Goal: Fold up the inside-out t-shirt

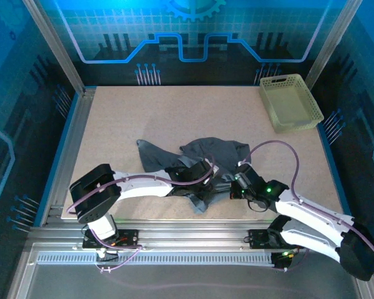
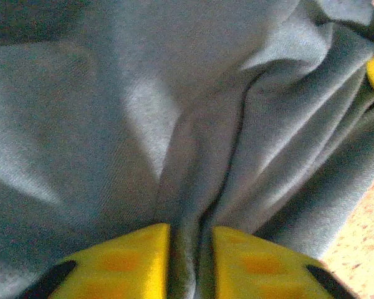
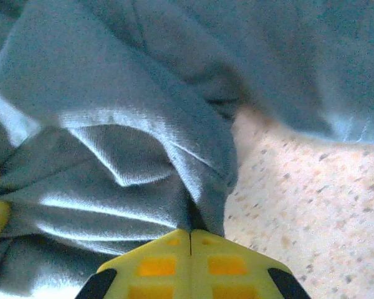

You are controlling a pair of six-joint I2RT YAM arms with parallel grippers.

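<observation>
A speckled tan table (image 1: 124, 118) sits inside a blue-lit enclosure with circuit-pattern panels, and a pale yellow-green basket (image 1: 291, 106) stands at the upper right of the top view. The inside-out t-shirt (image 1: 215, 152) lies crumpled in the lower middle of that view, just in front of both arms and well apart from the basket.

The left gripper (image 2: 190, 233) has its yellow fingers drawn close on a raised ridge of grey cloth, which stands between them. The right gripper (image 3: 190, 235) is closed tight with its pads meeting, and a fold of the shirt runs straight into their tips, so a thin edge seems nipped there. The two grippers work near each other on the same bunch.

The step in hand looks like taking hold of the heap to open it out; no fold is made yet. The next move probably calls for the right gripper to let go, with the two arms still close together over the bunched shirt.
</observation>
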